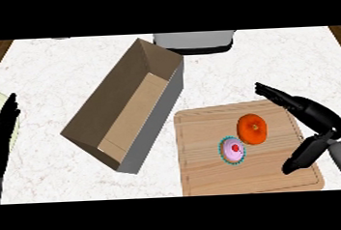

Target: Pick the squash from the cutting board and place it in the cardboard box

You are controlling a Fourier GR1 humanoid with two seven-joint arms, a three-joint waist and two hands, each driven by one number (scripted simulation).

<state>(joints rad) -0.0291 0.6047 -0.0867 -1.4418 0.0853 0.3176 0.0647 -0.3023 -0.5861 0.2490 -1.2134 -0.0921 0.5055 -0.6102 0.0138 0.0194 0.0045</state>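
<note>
Looking down from the head view, the right hand [322, 119] is seen spread wide over the right edge of the cutting board [204, 176]. Its fingers [276, 94] are stretched straight and its thumb [304, 155] is held well apart from them, so nothing is gripped. The squash [253, 129], orange and round, is found on the board just to the left of this hand, facing the gap between fingers and thumb and not touched by either. A pink cupcake [233, 150] is set close beside the squash, on the side away from the hand. Farther left of the hand, off the board, the cardboard box [105, 103] is laid at a slant on the counter [57, 68]. The left hand [6, 131] is shown at the left edge, fingers up and relaxed.
</note>
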